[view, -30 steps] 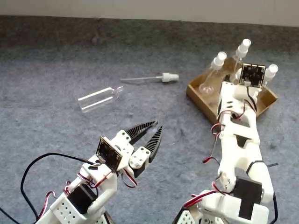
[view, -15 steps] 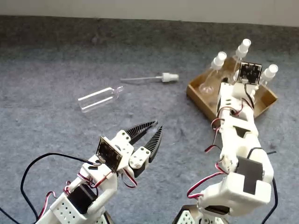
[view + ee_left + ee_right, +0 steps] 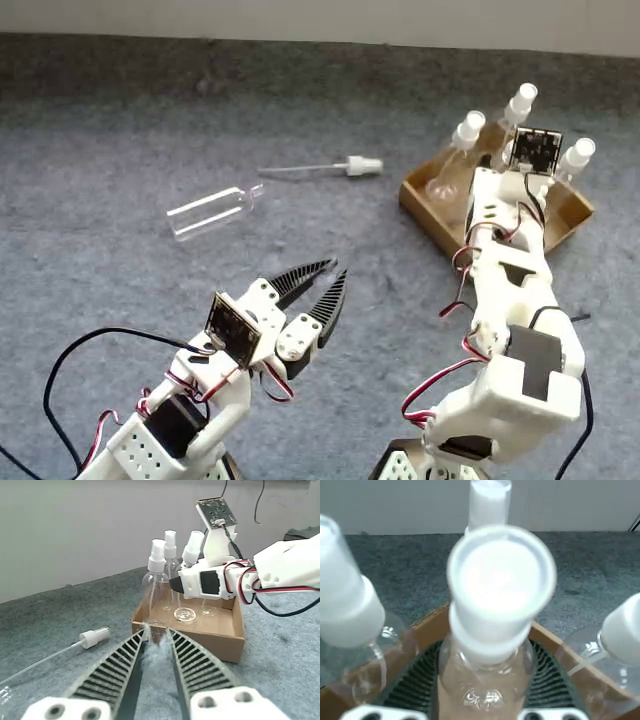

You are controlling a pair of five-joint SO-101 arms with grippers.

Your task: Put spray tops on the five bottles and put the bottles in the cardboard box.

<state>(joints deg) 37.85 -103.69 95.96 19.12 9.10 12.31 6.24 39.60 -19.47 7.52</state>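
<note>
My right gripper (image 3: 487,655) is over the cardboard box (image 3: 428,220). Its black ribbed fingers (image 3: 410,685) are clamped on both sides of a capped bottle (image 3: 492,675). This bottle is clear, round-shouldered plastic and stands upright between them, with a smooth white cylinder of a cap on its neck. Three other bottles (image 3: 522,98) of the same clear plastic, with the same white tops, stand close around this gripper inside the box, one on each side and one beyond it. The box is a shallow tray of plain brown card with low walls.

My left gripper (image 3: 338,268) hangs over the worktop (image 3: 120,130), a fuzzy grey cloth like carpet. Its long, tapered, ribbed black fingers are a little apart, with nothing between the tips. Ahead of it and off to its left lies the uncapped bottle (image 3: 208,212) on its side, clear and straight-walled, with its open neck toward the loose spray top (image 3: 362,166). That top lies farther ahead of the left gripper, well apart from it and near the box. It is a small white cap with a long, thin, clear tube trailing toward the uncapped bottle.
</note>
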